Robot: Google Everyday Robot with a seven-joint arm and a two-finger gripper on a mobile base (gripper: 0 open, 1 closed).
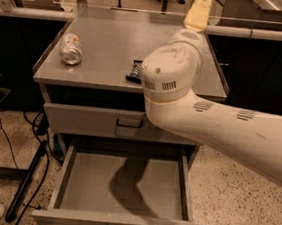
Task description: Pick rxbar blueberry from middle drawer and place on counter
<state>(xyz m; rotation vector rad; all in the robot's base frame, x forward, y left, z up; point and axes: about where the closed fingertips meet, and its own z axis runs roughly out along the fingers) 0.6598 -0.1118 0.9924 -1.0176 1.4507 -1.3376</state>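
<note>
The rxbar blueberry (135,71), a dark wrapper with white print, lies flat on the counter (108,38) near its front edge. The arm's big white elbow covers its right end. From that elbow the arm reaches back over the counter to my gripper (199,10), a pale yellowish piece at the far edge, well away from the bar. The middle drawer (88,179) is pulled fully out below, and its grey floor shows only the arm's shadow.
A crushed silver can (71,49) lies on the counter's left side. The drawer above (85,120) is pushed in. The white arm (220,128) crosses the right half of the view. Black cables (25,183) trail on the floor at the left.
</note>
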